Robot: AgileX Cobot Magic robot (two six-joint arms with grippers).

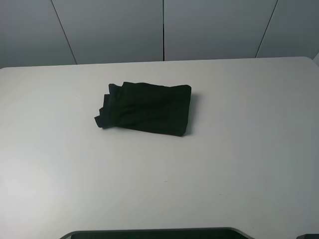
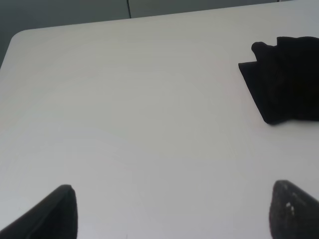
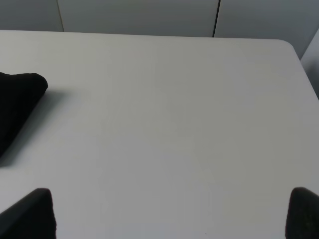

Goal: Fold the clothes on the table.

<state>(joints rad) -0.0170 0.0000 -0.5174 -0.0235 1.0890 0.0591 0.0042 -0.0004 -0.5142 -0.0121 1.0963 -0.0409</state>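
The black T-shirt [image 1: 147, 108] lies folded into a compact bundle on the white table [image 1: 239, 149], a little behind and left of its middle. Its print is hidden. Its left edge shows in the left wrist view [image 2: 286, 82], its right corner in the right wrist view [image 3: 17, 99]. Neither arm shows in the high view. My left gripper [image 2: 172, 211] is open and empty, its fingertips [image 2: 55, 214] over bare table well short of the shirt. My right gripper [image 3: 172, 214] is open and empty, also apart from the shirt.
Grey wall panels [image 1: 164, 30] stand behind the table's far edge. A dark object [image 1: 154, 233] sits at the table's front edge. The table's rounded far corners show in the wrist views [image 2: 17, 37] [image 3: 291, 47].
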